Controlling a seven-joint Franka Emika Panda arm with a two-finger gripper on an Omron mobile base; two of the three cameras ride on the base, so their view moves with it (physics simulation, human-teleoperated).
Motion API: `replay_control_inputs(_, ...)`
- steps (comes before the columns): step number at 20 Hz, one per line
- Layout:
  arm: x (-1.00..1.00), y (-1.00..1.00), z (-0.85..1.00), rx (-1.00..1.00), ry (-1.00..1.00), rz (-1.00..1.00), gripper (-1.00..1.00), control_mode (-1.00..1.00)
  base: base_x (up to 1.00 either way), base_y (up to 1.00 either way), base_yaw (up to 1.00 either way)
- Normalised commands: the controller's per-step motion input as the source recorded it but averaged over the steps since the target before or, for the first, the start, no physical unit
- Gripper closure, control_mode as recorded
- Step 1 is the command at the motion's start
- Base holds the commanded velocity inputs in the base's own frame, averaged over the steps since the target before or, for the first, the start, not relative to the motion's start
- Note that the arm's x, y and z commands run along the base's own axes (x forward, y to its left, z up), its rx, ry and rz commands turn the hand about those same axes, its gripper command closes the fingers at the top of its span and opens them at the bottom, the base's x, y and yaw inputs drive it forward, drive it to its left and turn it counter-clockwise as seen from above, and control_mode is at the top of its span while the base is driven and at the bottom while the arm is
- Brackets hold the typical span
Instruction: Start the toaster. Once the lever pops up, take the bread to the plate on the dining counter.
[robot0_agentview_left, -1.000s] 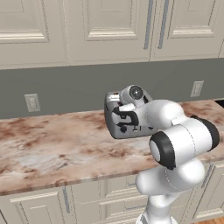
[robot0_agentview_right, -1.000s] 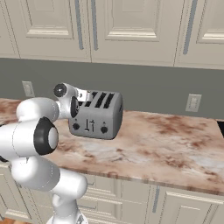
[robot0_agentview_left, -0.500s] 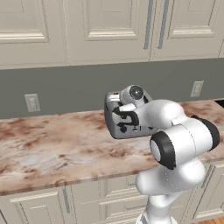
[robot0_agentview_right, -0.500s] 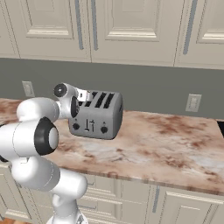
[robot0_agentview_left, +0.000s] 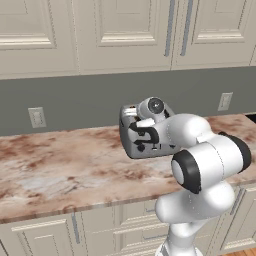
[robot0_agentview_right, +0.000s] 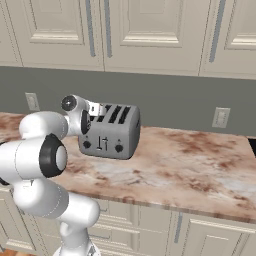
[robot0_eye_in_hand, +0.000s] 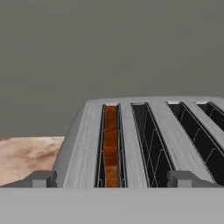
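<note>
The silver-grey toaster (robot0_agentview_right: 117, 137) stands on the marble worktop against the grey wall, with two knobs and two thin levers (robot0_agentview_right: 102, 143) on its front. The bread (robot0_eye_in_hand: 110, 144) sits down in the toaster's (robot0_eye_in_hand: 85, 144) outermost slot, with only its orange-brown edge showing. My gripper (robot0_eye_in_hand: 113, 179) is open and hovers just above that end of the toaster (robot0_agentview_left: 127, 140), its fingertips (robot0_eye_in_hand: 43, 178) spread to either side of the bread slot and holding nothing. From the right, the gripper (robot0_agentview_right: 97, 109) is over the toaster's top left corner. The plate and the dining counter are out of view.
The marble worktop (robot0_agentview_left: 60, 170) stretches wide to both sides of the toaster, with more of this worktop (robot0_agentview_right: 190, 165) bare to the left. Cream wall cabinets (robot0_agentview_right: 150, 30) hang above. Wall outlets (robot0_agentview_left: 36, 117) (robot0_agentview_right: 220, 117) sit on the grey backsplash.
</note>
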Motion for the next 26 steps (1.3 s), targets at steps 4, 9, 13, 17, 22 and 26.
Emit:
replay_control_inputs(4,0.00,0.00,0.00,0.00,0.00,0.00,-1.00,-1.00,0.00,0.00,0.00)
replay_control_inputs(9,0.00,0.00,0.00,0.00,0.00,0.00,-1.00,-1.00,0.00,0.00,0.00)
replay_control_inputs(13,0.00,0.00,0.00,0.00,0.00,0.00,-1.00,-1.00,0.00,0.00,0.00)
replay_control_inputs(17,0.00,0.00,0.00,0.00,0.00,0.00,-1.00,-1.00,0.00,0.00,0.00)
replay_control_inputs(22,0.00,0.00,0.00,0.00,0.00,0.00,-1.00,-1.00,0.00,0.00,0.00)
replay_control_inputs(26,0.00,0.00,0.00,0.00,0.00,0.00,-1.00,-1.00,0.00,0.00,0.00)
